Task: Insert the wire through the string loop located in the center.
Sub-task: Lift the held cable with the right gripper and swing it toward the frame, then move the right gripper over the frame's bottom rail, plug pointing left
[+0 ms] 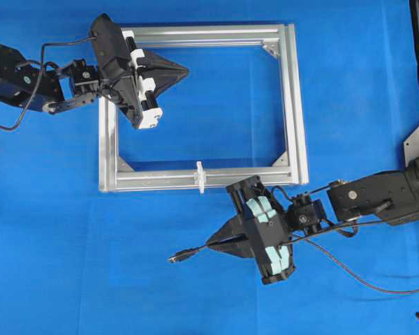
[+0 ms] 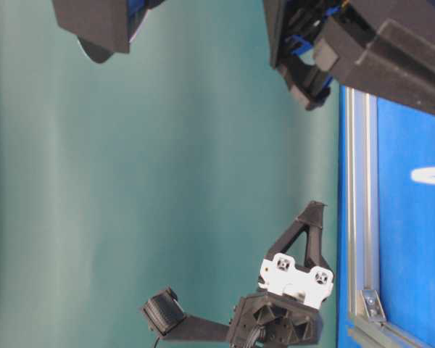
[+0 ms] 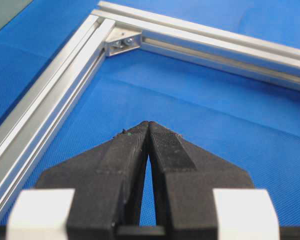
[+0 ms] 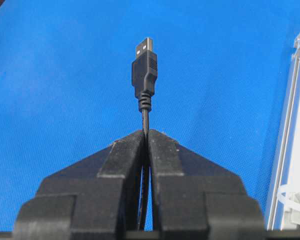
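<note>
- My right gripper (image 4: 146, 134) is pinched tight on the wire (image 4: 145, 120), just behind the USB plug (image 1: 181, 256), which pokes straight out past the fingertips with its metal tip leading.
- From overhead, that gripper sits below the aluminium frame (image 1: 294, 105), on the blue mat (image 1: 56, 244), with the plug pointing left and clear of the frame. The rest of the wire trails off to the right under the arm.
- The string loop (image 1: 201, 176) is the little white upright bit on the frame's near rail, about mid-rail. It's up and a bit to the right of the plug, not touching it.
- My left gripper (image 3: 148, 126) has its fingers pressed together with nothing in them. It hangs over the frame's upper-left corner, tips pointing into the open middle.
- The table-level view is sideways and doesn't help much.
</note>
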You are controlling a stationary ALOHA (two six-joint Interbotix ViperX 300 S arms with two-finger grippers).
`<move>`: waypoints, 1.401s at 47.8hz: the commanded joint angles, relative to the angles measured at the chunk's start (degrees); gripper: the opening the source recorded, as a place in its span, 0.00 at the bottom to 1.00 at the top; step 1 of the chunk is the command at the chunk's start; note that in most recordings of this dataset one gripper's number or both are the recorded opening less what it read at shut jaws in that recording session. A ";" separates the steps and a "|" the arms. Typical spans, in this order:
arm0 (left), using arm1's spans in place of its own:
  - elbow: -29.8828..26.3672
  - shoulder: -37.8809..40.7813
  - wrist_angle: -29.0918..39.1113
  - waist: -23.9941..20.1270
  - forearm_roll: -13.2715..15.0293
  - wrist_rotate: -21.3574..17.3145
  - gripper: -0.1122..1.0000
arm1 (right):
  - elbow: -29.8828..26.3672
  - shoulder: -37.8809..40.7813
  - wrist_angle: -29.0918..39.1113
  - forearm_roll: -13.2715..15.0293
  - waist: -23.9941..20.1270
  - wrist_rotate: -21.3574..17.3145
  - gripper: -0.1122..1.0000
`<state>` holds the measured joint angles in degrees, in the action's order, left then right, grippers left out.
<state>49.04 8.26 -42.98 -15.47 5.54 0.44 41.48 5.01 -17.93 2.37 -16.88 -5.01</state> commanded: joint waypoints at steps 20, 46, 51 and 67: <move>-0.35 -1.76 0.00 0.09 -0.18 -0.09 0.10 | -1.14 -1.49 -0.35 0.00 -0.09 0.09 0.08; -0.35 -1.76 0.00 0.09 -0.18 -0.09 0.10 | -0.09 -2.20 -0.26 -0.18 -0.09 0.00 0.08; -0.35 -1.76 0.00 0.09 -0.18 -0.09 0.10 | 1.05 -2.99 -0.18 -0.18 -0.09 0.00 0.08; -0.44 -1.76 0.00 0.09 -0.18 -0.09 0.10 | 8.79 -9.93 -0.35 -0.44 -0.09 -0.09 0.08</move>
<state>49.13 8.26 -42.71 -15.47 5.45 0.44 49.13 -1.67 -17.93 2.11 -16.88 -5.01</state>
